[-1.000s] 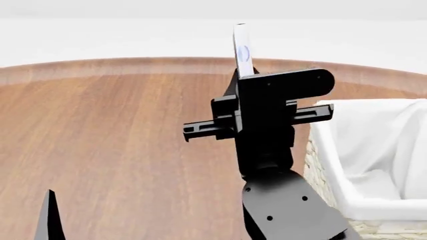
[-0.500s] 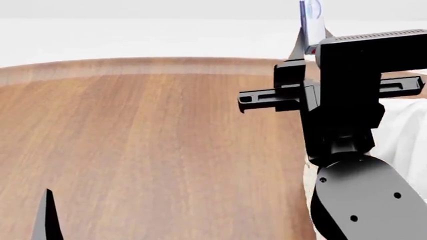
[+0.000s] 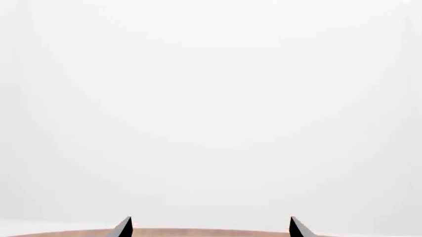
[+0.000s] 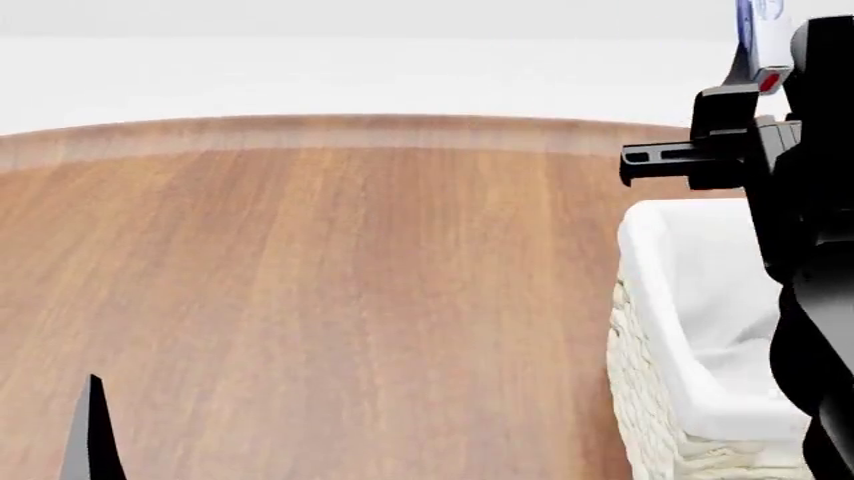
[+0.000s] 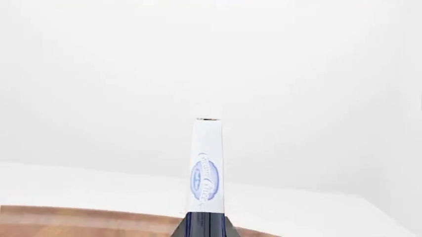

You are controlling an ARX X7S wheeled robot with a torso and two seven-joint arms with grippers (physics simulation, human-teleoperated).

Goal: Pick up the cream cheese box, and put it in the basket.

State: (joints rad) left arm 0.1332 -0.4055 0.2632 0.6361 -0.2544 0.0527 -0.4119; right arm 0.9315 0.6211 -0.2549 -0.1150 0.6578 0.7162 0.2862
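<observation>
In the head view my right gripper [image 4: 755, 72] is shut on the cream cheese box [image 4: 763, 28], a thin white box with blue marks. It holds the box upright and edge-on, high at the far right, above the far left corner of the basket [image 4: 657, 300]. The basket is cream wicker with a white cloth liner. In the right wrist view the box [image 5: 208, 168] stands up from between the fingers of my right gripper [image 5: 207, 228]. My left gripper [image 3: 211, 229] is open and empty. Only one of its fingertips [image 4: 94, 430] shows in the head view, low at the left.
The round wooden table [image 4: 334, 280] stretches left of the basket, with its far edge curving against a white background. The black right arm [image 4: 814, 250] covers the basket's right part.
My right arm has swung to the right with the box, from over the table's middle to above the basket's far left corner. The basket's left side is uncovered. The left gripper has not moved.
</observation>
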